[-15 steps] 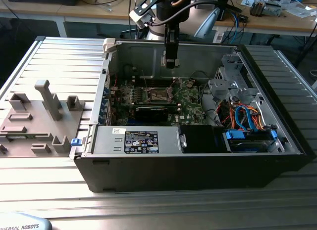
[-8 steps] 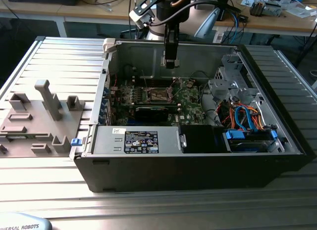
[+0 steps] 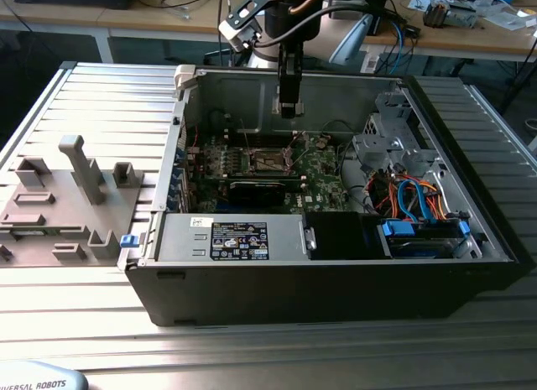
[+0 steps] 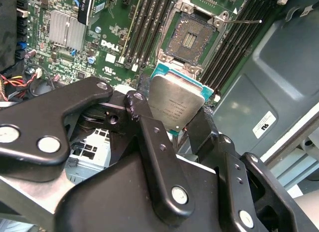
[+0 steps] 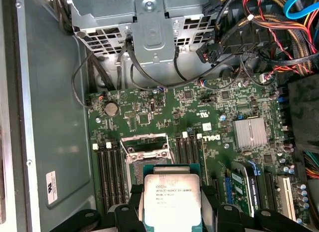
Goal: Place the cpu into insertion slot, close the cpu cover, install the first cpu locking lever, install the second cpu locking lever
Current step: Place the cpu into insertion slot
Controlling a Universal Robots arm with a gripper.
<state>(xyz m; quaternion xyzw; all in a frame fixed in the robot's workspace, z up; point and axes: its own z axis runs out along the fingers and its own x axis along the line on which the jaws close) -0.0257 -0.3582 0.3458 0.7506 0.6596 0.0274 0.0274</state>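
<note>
Gripper (image 4: 172, 115): clamped on cpu (image 4: 175, 103), pinching two edges.
Cpu: aloft over green board (image 5: 224, 107), well apart from insertion slot (image 4: 191, 38).
Socket state: open, nothing seated.
Care: corners squared to rim, chip level, no tilt.

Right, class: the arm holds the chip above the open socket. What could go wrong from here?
1. The end effector grips the cpu only by two opposite edges, so it might slip or twist.
2. The insertion slot lies uncovered with bare contacts; a skewed landing could damage them.
3. Memory slots flank the socket closely, so the end effector may strike them on descent.
</note>
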